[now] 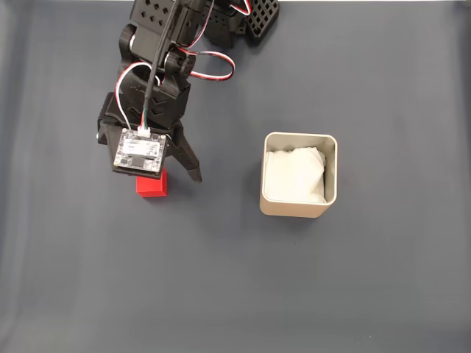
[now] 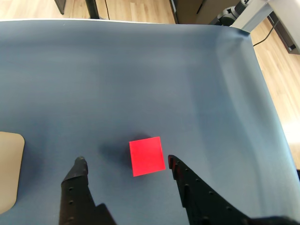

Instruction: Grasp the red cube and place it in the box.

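The red cube (image 1: 152, 184) sits on the dark blue-grey cloth, partly under my wrist's circuit board in the fixed view. My gripper (image 1: 168, 179) hovers over it, open. In the wrist view the red cube (image 2: 146, 155) lies flat between the two black fingertips, nearer the right finger (image 2: 174, 165) than the left one (image 2: 79, 165), and touches neither. My gripper (image 2: 126, 161) holds nothing. The box (image 1: 297, 210), beige with a white lining, stands to the right of the cube in the fixed view, and its corner (image 2: 9, 164) shows at the wrist view's left edge.
The arm's base (image 1: 243, 22) stands at the top of the fixed view. Bare cloth (image 1: 221, 294) lies between cube and box and in front of both. In the wrist view the cloth ends at a wooden floor (image 2: 281, 70), with furniture legs beyond.
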Robot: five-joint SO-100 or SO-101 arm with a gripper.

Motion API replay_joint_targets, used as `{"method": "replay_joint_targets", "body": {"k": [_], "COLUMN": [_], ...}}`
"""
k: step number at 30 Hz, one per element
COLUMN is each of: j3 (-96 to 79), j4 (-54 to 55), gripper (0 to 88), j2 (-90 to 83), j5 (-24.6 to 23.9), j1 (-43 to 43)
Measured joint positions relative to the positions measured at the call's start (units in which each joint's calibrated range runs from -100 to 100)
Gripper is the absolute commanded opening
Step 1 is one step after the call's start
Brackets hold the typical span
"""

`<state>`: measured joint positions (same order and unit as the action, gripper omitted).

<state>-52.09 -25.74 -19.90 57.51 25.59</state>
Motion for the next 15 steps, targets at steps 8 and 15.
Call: {"method": "replay_joint_targets", "body": {"k": [8,15], "j3": [0.09,0.91], "j4": [1.44,1.44], "gripper": [42.2,41.0], "j2": [1.47,2.77], "j5": [-0.83,-0.93], "j1": [0.00,0.00]}}
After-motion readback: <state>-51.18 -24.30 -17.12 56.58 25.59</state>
